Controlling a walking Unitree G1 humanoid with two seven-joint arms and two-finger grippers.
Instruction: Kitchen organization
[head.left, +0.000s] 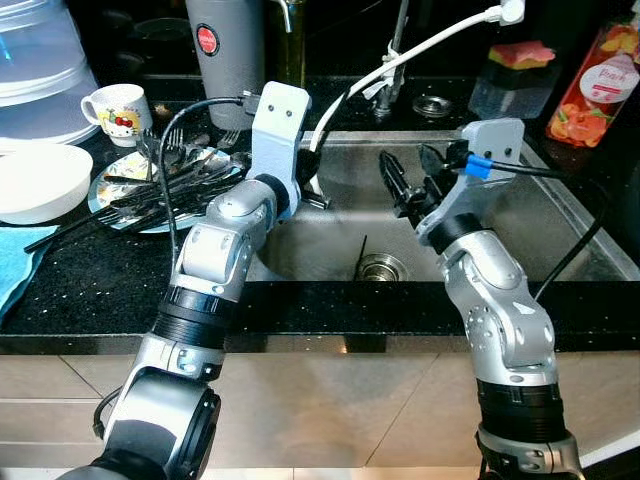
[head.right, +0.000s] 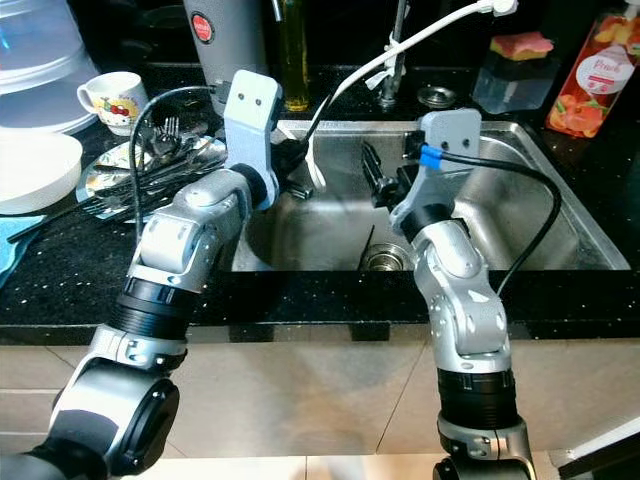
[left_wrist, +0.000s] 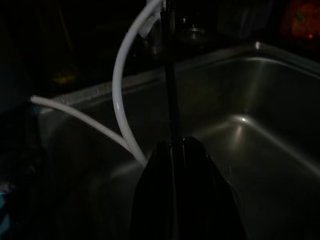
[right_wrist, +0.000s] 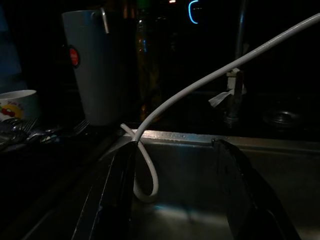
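head views bright, sharp | wrist views dark | sink glare

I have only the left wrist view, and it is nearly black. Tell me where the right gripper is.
Observer: The right gripper hangs open over the sink, beside the left arm and not touching it.
Operator: My left gripper is shut on a thin black stick. Give me the spot where the rest of the cutlery lies.
Observer: The cutlery is piled on a plate on the counter, to the robot's left of the sink, with a mug behind it.
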